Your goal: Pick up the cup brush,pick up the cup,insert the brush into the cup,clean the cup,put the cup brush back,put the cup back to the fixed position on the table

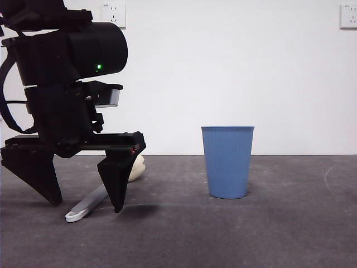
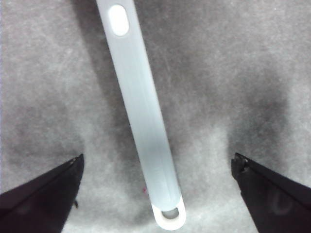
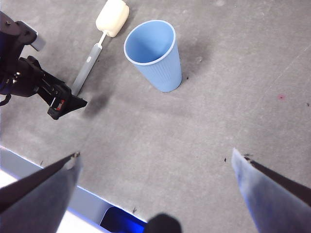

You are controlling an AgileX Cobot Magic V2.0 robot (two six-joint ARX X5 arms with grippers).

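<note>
The cup brush (image 1: 92,202) lies flat on the table (image 1: 279,234), its white looped end toward the front and its cream sponge head (image 1: 137,167) toward the back. My left gripper (image 1: 87,206) is low over the grey handle (image 2: 141,111), open, one jaw on each side and neither touching it. The blue ribbed cup (image 1: 227,162) stands upright to the right of the brush, apart from it. My right gripper (image 3: 155,154) hangs open and empty high above the table. From there I see the cup (image 3: 155,53), the brush (image 3: 90,60) and the left arm (image 3: 29,77).
A white wall with two sockets (image 1: 113,15) (image 1: 348,17) stands behind the table. The table's pale edge (image 3: 48,179) runs below the right gripper. Bare table surface lies to the right of the cup.
</note>
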